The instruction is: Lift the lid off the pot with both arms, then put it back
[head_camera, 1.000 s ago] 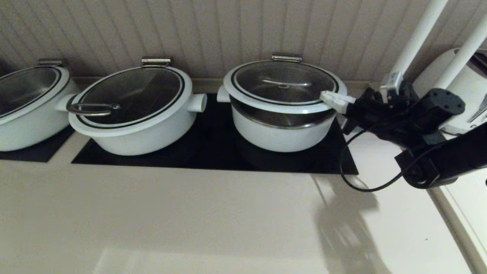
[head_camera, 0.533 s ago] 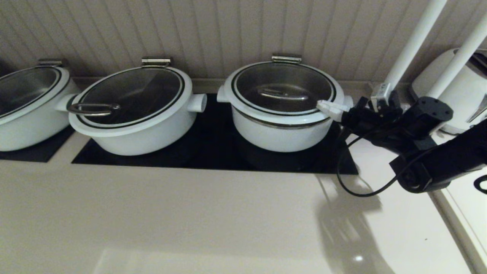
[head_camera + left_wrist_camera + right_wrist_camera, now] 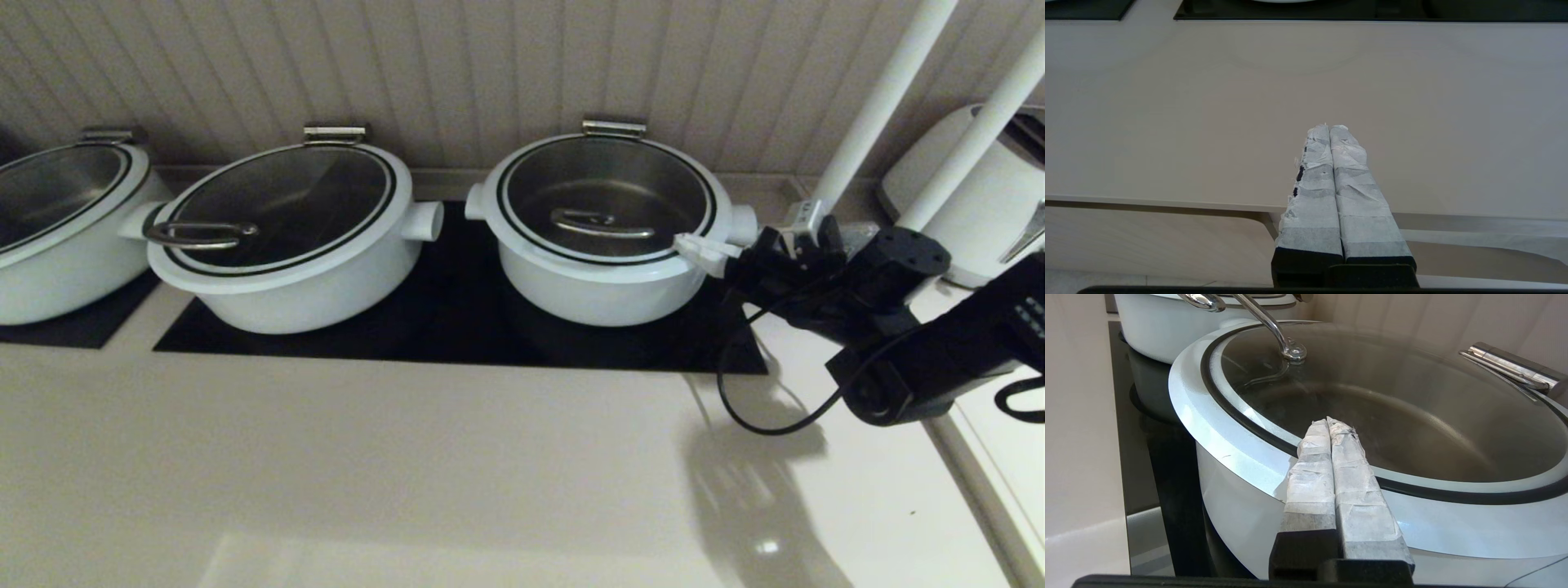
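Note:
The glass lid with its white rim lies flat on the deep white pot, right of centre in the head view. Its steel bar handle is at the centre and its hinge at the back. My right gripper is shut with nothing between its fingers, and its taped tips lie over the lid's right rim. In the right wrist view the gripper reaches across the white rim onto the glass of the lid. My left gripper is shut over the bare counter, out of the head view.
A wider white pot with an oval loop handle stands left of the task pot on the black hob. Another pot sits at the far left. A white appliance and two white poles crowd the right side.
The lid has come down from a raised position to lie flat on the pot. My right gripper and arm went down and a little left with it.

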`<state>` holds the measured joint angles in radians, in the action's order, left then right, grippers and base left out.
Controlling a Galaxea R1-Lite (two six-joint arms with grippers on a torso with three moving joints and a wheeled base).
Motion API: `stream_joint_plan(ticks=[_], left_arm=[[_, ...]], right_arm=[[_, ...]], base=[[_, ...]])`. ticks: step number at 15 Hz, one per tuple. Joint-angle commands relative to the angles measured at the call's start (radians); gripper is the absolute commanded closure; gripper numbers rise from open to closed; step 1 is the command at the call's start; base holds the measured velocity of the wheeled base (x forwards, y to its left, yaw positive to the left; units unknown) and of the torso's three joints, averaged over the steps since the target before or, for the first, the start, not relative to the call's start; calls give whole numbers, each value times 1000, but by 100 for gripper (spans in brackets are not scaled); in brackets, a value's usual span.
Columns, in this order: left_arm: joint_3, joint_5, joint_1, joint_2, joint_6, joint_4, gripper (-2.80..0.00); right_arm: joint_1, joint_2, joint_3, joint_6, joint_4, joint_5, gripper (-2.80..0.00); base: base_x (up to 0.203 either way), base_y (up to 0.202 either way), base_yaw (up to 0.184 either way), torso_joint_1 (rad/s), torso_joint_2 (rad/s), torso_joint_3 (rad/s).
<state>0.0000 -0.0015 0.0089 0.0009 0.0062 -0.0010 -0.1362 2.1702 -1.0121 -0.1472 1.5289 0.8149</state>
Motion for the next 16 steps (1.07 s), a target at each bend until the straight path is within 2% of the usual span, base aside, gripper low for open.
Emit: stream_joint_plan(ticks=[1,4,8,14,16], left_arm=[[0,0,0,1,0,-1,0],[0,0,0,0,0,-1,0],[0,0,0,1,0,-1,0],[0,0,0,1,0,-1,0],[0,0,0,1,0,-1,0]], right_arm=[[0,14,3,-1,37,4,0],[13,-16,6,0,37,4,0],[59,-136,93,9,36,3,0],[73,-430,265,52,2,-27,0],[85,-551,313,53,-43,-68,0]], base=[[0,0,0,0,0,0],[0,0,0,0,0,0],[0,0,0,0,0,0],[0,0,0,0,0,0],[0,0,0,0,0,0]])
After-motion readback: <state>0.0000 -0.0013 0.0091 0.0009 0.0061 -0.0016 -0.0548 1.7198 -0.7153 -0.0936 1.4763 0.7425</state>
